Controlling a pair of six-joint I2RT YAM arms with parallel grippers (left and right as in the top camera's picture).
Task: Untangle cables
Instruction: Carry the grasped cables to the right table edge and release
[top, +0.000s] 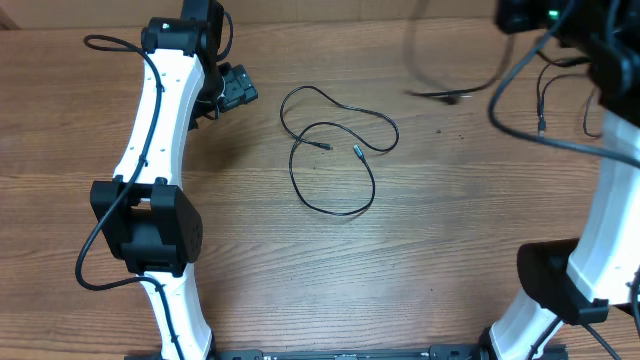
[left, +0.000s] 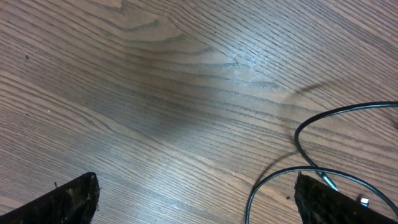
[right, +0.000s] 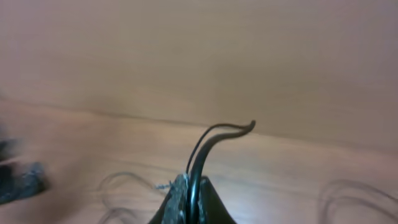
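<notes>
One loose cable (top: 340, 212) lies in open loops on the wooden table's centre, both small plug ends inside the loops. My left gripper (top: 232, 90) is open and empty just left of it; in the left wrist view the jaws (left: 199, 202) are spread wide, with the cable's curves (left: 297, 138) by the right finger. My right gripper (top: 522, 18) is raised at the far right, shut on another cable (right: 230, 129). That cable hangs blurred below it in the overhead view (top: 450, 94) and arches up from the shut jaws (right: 194, 200).
More thin cords (top: 541, 105) lie on the table at the far right by the right arm (top: 600, 230). The left arm (top: 160, 130) spans the table's left side. Bare wood (top: 420, 260) fills the front middle.
</notes>
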